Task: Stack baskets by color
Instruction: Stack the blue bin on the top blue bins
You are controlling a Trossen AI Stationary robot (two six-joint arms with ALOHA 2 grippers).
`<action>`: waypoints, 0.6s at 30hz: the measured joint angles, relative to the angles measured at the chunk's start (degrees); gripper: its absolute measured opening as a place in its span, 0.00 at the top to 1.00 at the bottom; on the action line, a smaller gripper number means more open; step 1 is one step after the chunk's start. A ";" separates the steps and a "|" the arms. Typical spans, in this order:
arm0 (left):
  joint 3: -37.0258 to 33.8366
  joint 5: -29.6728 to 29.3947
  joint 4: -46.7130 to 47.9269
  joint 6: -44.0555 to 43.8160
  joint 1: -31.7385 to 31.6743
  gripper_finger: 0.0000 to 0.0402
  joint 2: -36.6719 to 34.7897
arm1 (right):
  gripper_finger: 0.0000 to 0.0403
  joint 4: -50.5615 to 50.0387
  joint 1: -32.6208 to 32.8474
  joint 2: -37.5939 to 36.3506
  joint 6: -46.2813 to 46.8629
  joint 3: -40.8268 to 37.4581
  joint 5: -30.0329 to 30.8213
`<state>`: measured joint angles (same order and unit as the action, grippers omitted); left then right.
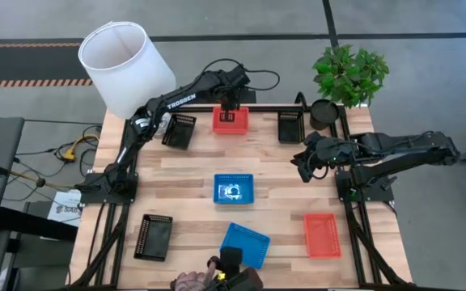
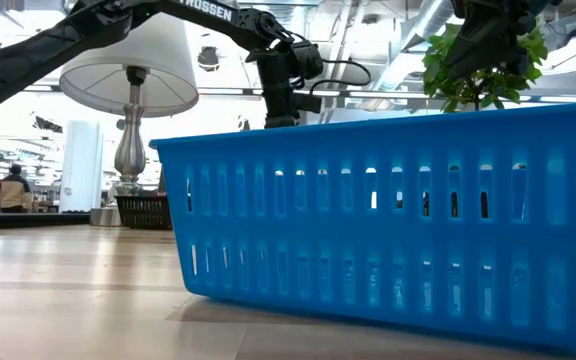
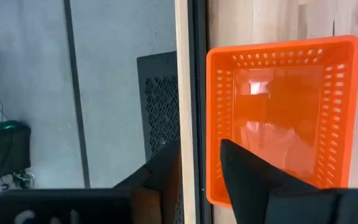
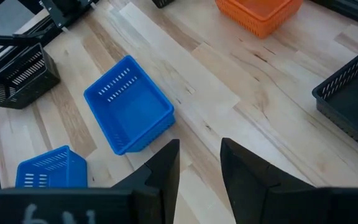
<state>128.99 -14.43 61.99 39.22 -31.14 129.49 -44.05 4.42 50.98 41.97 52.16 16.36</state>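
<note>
A red-orange basket (image 1: 230,121) (image 3: 284,118) rests on its base at the middle of the table's far edge. My left gripper (image 1: 230,107) (image 3: 201,180) is open above it, slanting down. Another red-orange basket (image 1: 323,234) lies near right. Two blue baskets sit at the centre (image 1: 234,189) and near edge (image 1: 245,242) (image 2: 388,240). Black baskets lie far left (image 1: 179,129), far right (image 1: 290,126) and near left (image 1: 154,236). My right gripper (image 1: 302,165) (image 4: 200,168) hangs open over the right side, holding nothing. My left gripper has both fingers above the red-orange basket, with the far wall's rim (image 3: 212,186) below them. The fingers come from above, slanting down. I cannot tell whether either finger touches the wall. The basket stands level on the table.
A white lampshade (image 1: 126,65) stands off the far left corner. A green plant (image 1: 350,73) and a round black pot (image 1: 324,113) are at the far right. A person's hand (image 1: 191,281) shows at the near edge. Bare wood lies between the baskets.
</note>
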 joint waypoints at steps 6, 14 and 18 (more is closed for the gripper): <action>4.15 5.92 2.47 -4.56 0.00 0.69 -0.02 | 0.66 -0.02 -0.01 0.00 0.07 0.02 -0.02; 4.56 11.01 6.19 -10.14 1.07 0.71 -6.93 | 0.66 -0.02 0.13 0.00 0.72 0.02 -1.67; 4.55 13.33 7.86 -12.65 2.81 0.74 -12.32 | 0.66 -0.05 1.12 -0.02 0.68 0.02 -4.49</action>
<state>133.55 -1.10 69.85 26.58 -28.32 117.17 -44.10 5.54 50.96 42.65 52.18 11.87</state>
